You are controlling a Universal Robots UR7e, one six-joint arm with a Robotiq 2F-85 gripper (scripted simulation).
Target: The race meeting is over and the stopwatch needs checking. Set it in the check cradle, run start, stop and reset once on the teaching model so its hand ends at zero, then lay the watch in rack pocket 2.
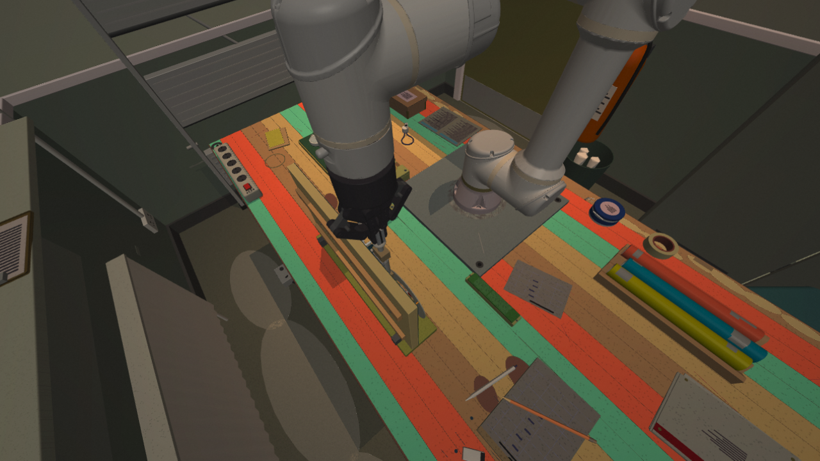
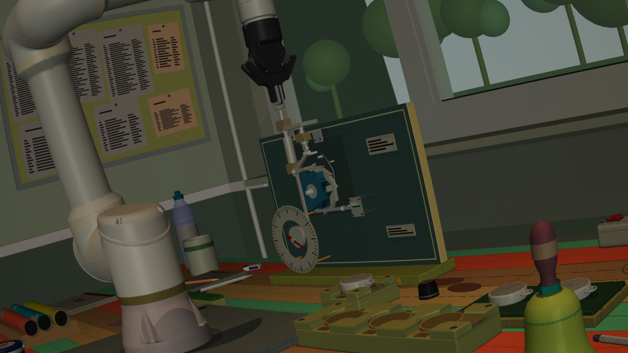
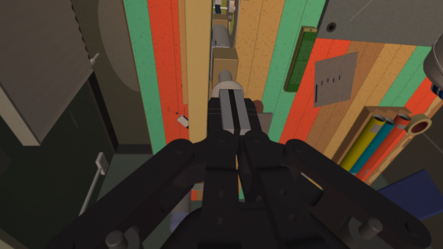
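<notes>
The teaching model's push rod cap [image 3: 225,83] is half hidden under my fingertips in the wrist camera; it tops the upright green board [image 2: 351,189]. My gripper [image 2: 277,97] is closed and empty, pointing straight down just above that cap [image 2: 279,107]. On the board a blue wheel [image 2: 314,189] sits above a round dial [image 2: 294,239] whose red hand points down to the right. A stopwatch [image 2: 356,282] lies in the check cradle [image 2: 360,293] in front of the board. The rack [image 2: 395,327] holds three empty pockets. Two more watches [image 2: 509,293] lie on a dark tray.
Behind the board are a wall and a notice board [image 2: 105,83]. My arm's base [image 2: 145,281] stands left of the rack. A hand bell [image 2: 551,303] stands near right, a black cap [image 2: 428,289] beside the cradle, coloured tubes [image 1: 682,304] and papers [image 1: 539,286] further along the bench.
</notes>
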